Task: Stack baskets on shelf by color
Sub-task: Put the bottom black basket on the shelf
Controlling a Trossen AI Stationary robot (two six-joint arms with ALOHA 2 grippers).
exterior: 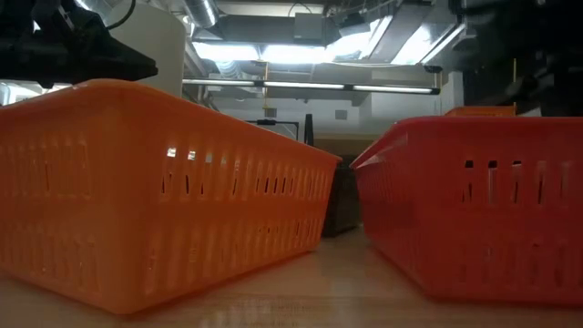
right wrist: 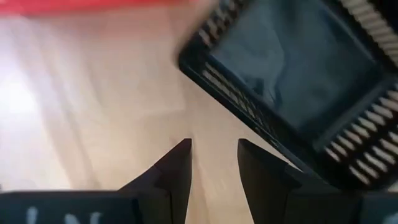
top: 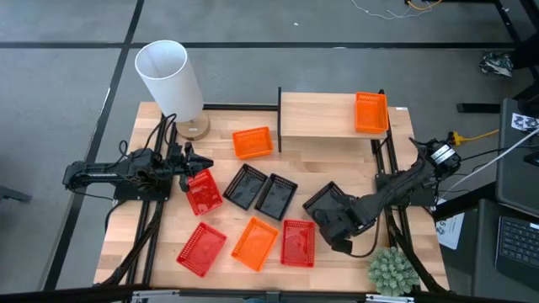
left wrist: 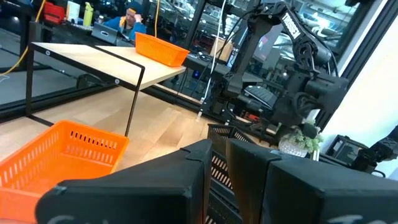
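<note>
This is a robotics lab or workshop: grey floor (top: 253, 25) at the frame top, laptop (top: 515, 236) at the right edge, exposed ceiling ducts (exterior: 301, 27) and strip lights (exterior: 310, 87) at upper centre.

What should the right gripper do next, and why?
Probably edge forward to the black basket and straddle its rim. The right gripper is open and empty, hanging over bare table just short of the basket's edge. Only one orange basket sits on the shelf.
</note>
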